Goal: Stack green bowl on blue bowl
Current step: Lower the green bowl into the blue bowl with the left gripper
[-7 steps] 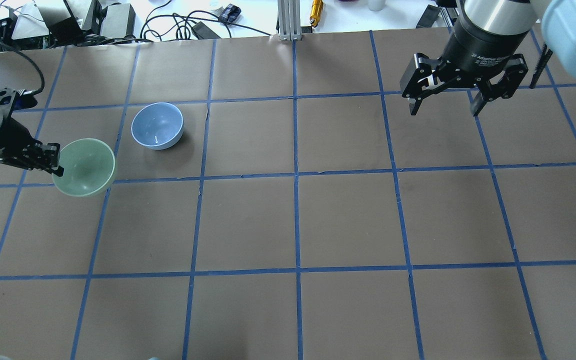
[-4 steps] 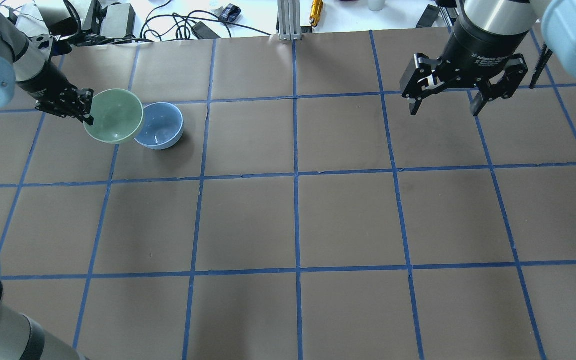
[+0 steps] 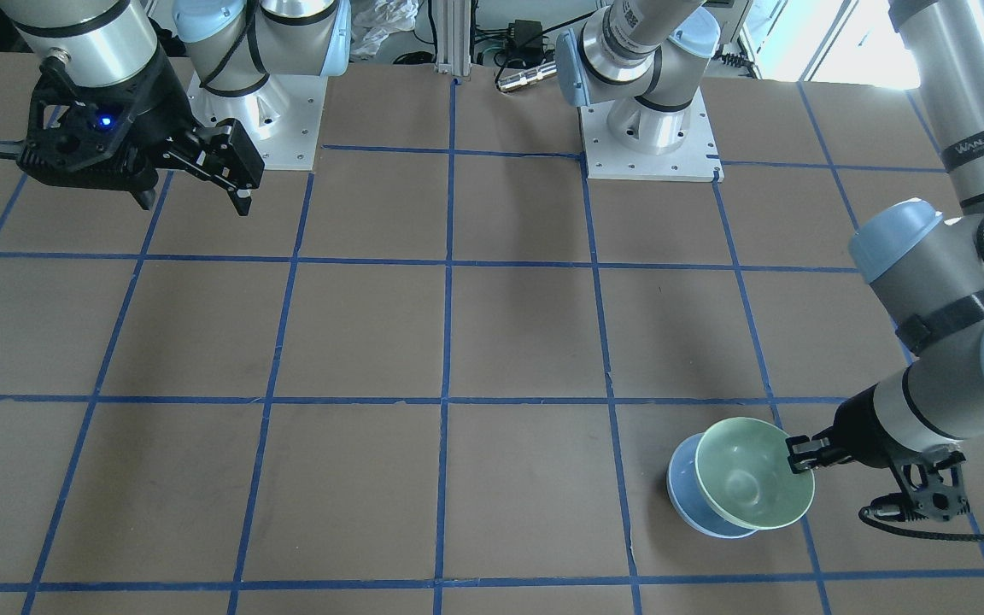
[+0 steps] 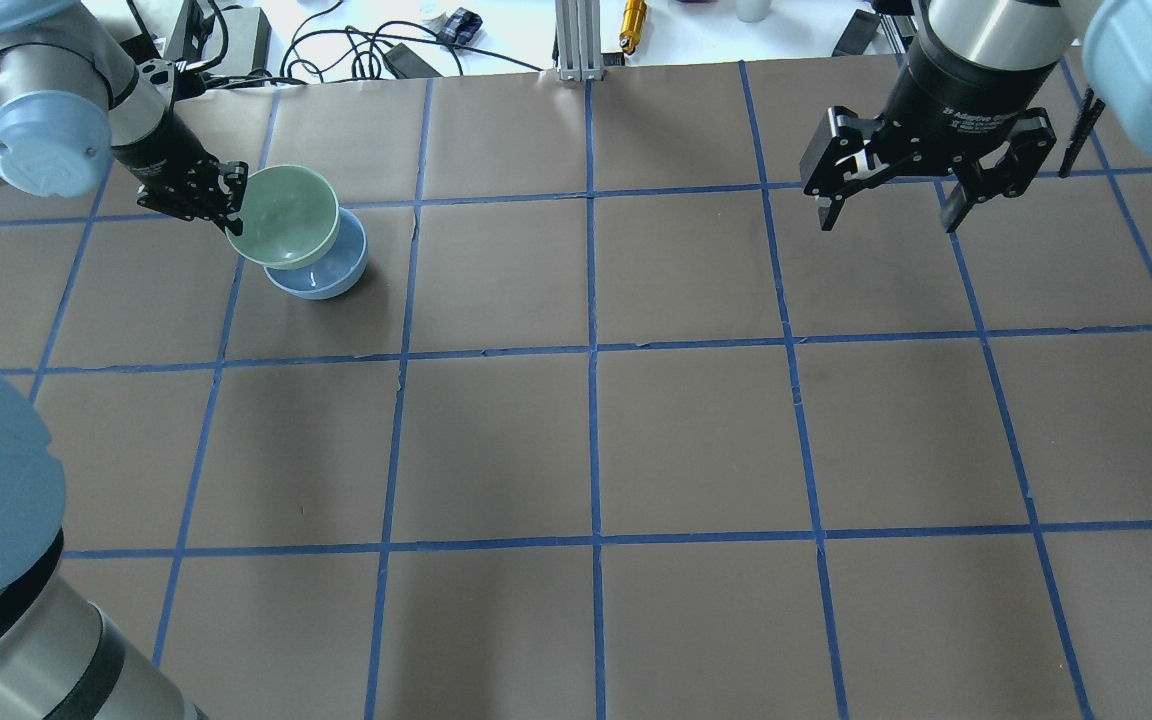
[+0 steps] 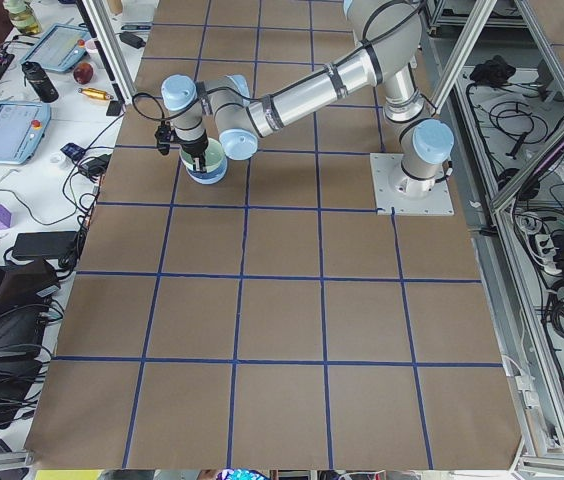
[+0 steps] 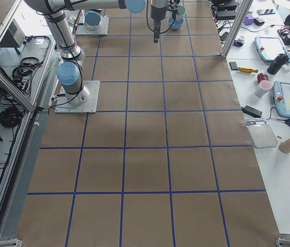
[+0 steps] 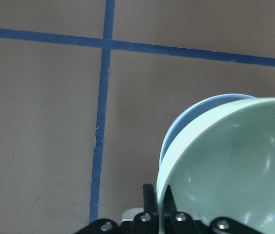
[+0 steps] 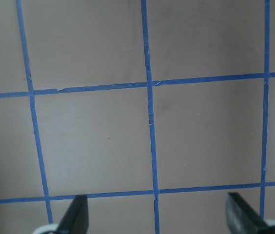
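We see the table [image 4: 696, 440] first, covered in brown paper and crossed by blue tape [image 4: 591, 350] into a grid of squares. The left arm [image 3: 945, 342] reaches out along the robot's left side of the table. The right arm [image 4: 986, 40] hangs over the far right part in the overhead view.

The right gripper [image 4: 888, 215] points down at the paper with its two fingers spread wide, well apart from both bowls. The left gripper [image 4: 233, 214] is clamped on the rim of the green bowl [image 4: 286, 212]. In the left wrist view we see that rim pinched between its fingers, one inside the bowl and one outside.

The green bowl is small, round and glossy, a pale mint with a plain smooth inside that catches small glints of light. It is tilted, its opening leaning toward the side away from the robot. It hangs over the blue bowl [image 4: 321, 280] and covers most of it in both fixed views. We cannot tell whether the two touch.

The blue bowl is the same size, a light periwinkle and just as glossy. It stands upright on the paper in the far left part of the overhead view. Only a crescent of its rim and wall shows past the green one.
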Controlling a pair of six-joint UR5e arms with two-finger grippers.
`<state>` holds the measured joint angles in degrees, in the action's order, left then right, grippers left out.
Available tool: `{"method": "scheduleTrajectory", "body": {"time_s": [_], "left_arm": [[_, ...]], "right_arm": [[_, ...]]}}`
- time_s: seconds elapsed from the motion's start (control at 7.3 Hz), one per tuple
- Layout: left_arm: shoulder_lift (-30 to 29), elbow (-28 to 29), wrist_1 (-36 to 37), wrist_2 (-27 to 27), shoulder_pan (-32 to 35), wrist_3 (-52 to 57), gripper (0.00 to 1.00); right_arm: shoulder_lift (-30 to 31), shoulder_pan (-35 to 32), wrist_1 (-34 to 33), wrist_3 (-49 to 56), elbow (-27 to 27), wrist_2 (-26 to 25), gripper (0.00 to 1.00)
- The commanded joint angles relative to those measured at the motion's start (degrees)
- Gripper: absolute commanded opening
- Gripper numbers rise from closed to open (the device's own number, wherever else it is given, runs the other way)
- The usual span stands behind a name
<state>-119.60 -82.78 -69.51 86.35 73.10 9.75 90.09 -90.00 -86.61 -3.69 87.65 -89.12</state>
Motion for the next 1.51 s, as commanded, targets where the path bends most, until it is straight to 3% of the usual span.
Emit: {"method": "scheduleTrajectory", "body": {"time_s": [0.0, 0.82, 1.23, 1.37], "left_arm": [[-0.81, -0.19, 0.08, 0.05, 0.12, -0.18, 0.0], [-0.81, -2.39, 0.25, 0.31, 0.2, -0.35, 0.0], [-0.9, -2.39, 1.3, 0.49, 0.2, -1.05, 0.34], [-1.08, -2.3, 2.87, 0.31, 0.2, -0.79, 0.37]], "right_arm": [[0.0, 0.0, 0.04, 0.0, -0.03, 0.0, 1.0], [0.0, 0.0, 0.04, 0.0, -0.03, 0.0, 1.0], [0.0, 0.0, 0.04, 0.0, -0.03, 0.0, 1.0], [0.0, 0.0, -0.05, 0.0, -0.03, 0.0, 1.0]]}}
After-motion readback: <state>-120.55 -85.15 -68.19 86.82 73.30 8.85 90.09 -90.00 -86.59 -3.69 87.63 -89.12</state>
